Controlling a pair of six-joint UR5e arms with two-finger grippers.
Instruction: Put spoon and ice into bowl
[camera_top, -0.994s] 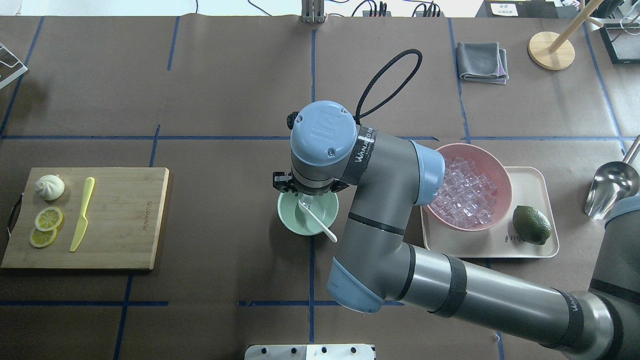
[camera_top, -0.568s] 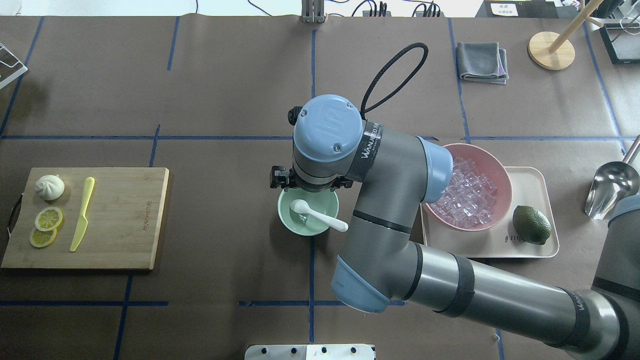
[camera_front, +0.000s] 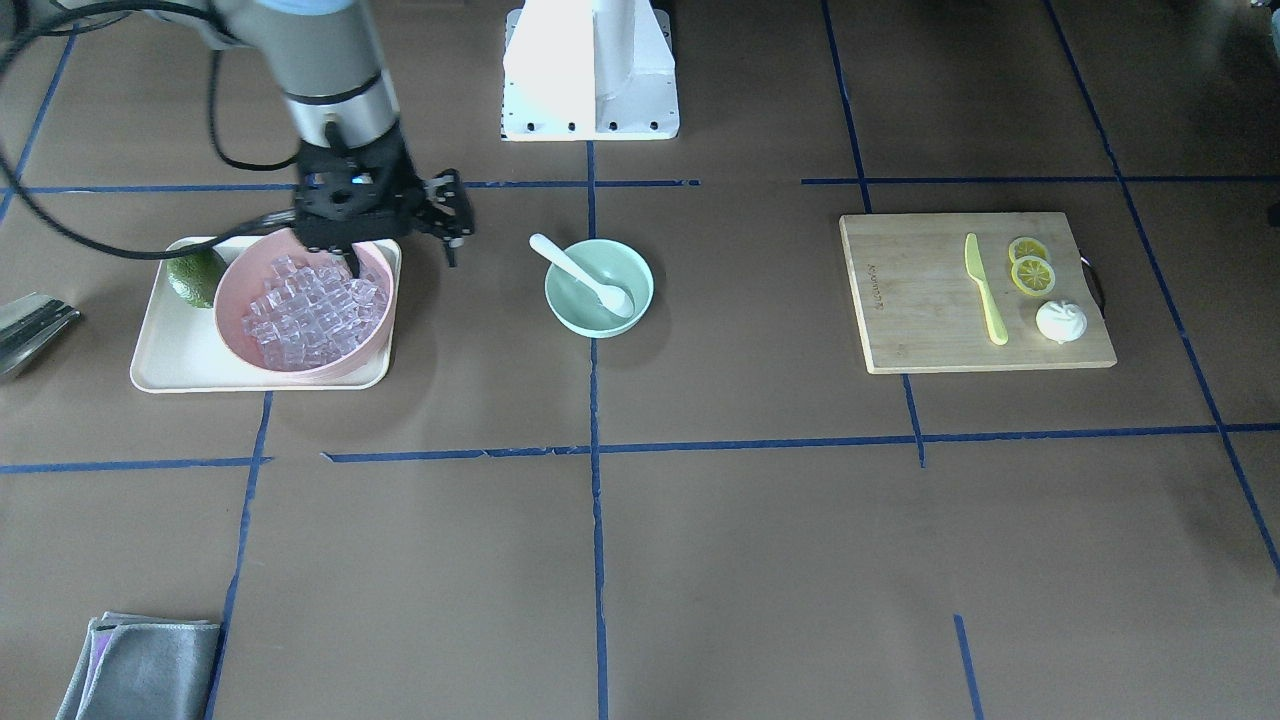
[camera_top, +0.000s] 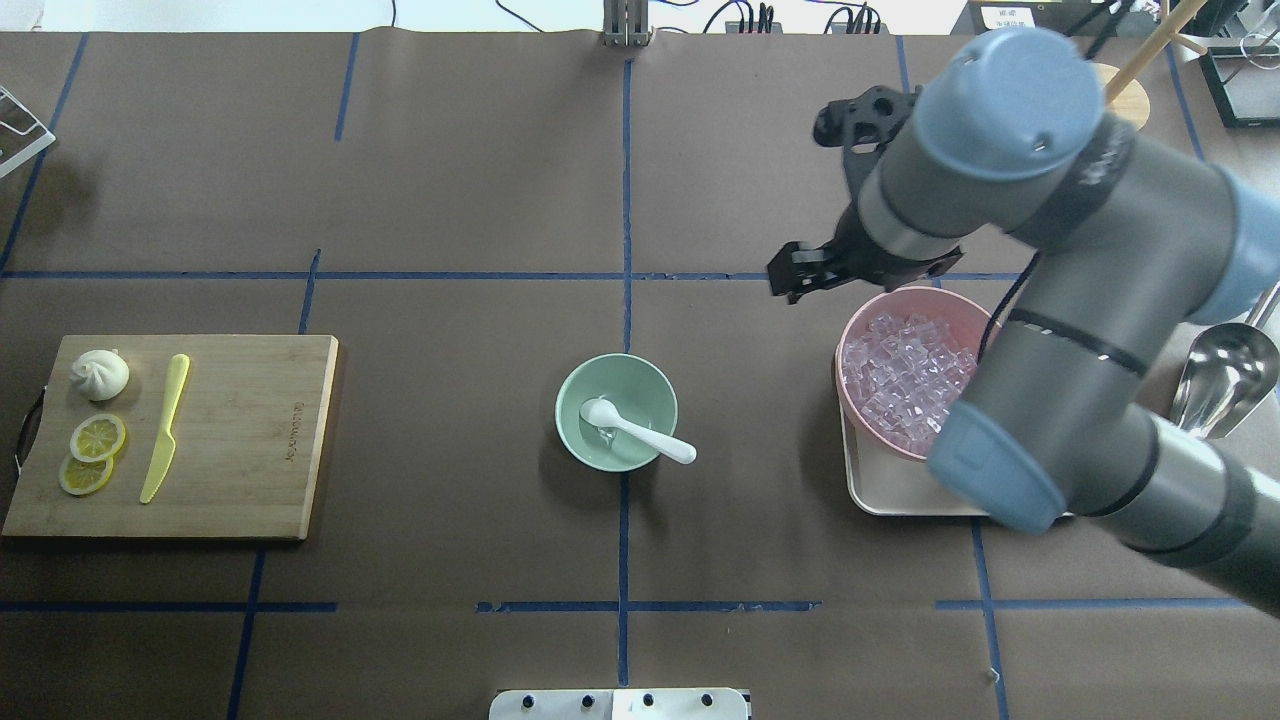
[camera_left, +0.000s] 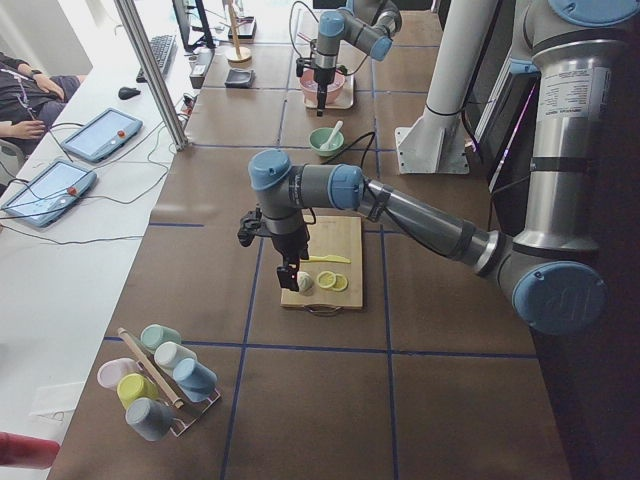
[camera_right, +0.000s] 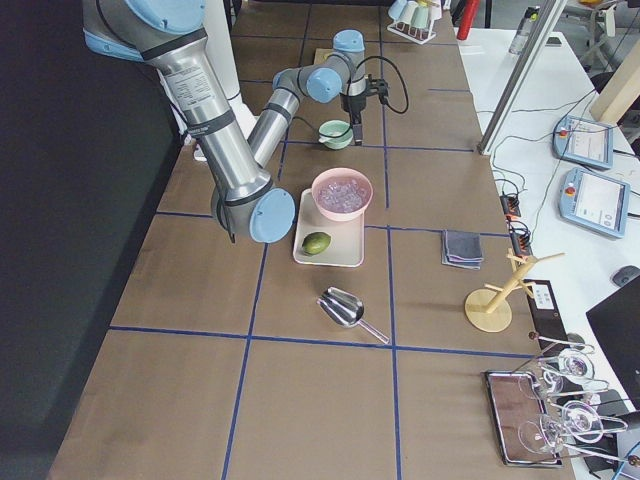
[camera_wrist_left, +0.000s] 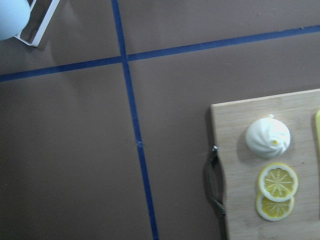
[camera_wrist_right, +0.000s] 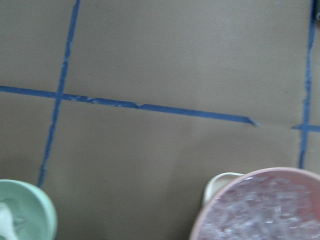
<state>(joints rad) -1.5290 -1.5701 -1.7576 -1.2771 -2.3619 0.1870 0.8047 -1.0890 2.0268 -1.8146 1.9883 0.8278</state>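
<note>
the small white plastic spoon (camera_top: 635, 432) lay in the round mint-green bowl (camera_top: 568, 398), handle over its rim; that half looked done. the clear ice cubes (camera_top: 905, 380) sat heaped in the larger pink bowl (camera_top: 840, 372). the right claw (camera_front: 352, 266) hung over that bowl's rim; it was wide open.

**Cameras around the bowl (camera_top: 616, 412)**

The overhead camera looked down on the bowl; the front camera faced it from across the table (camera_front: 700, 550). Both end cameras saw it far off. The right wrist camera, close up, caught its rim; the left wrist's framed the cutting board (camera_wrist_left: 260, 165), well apart from it.
</note>
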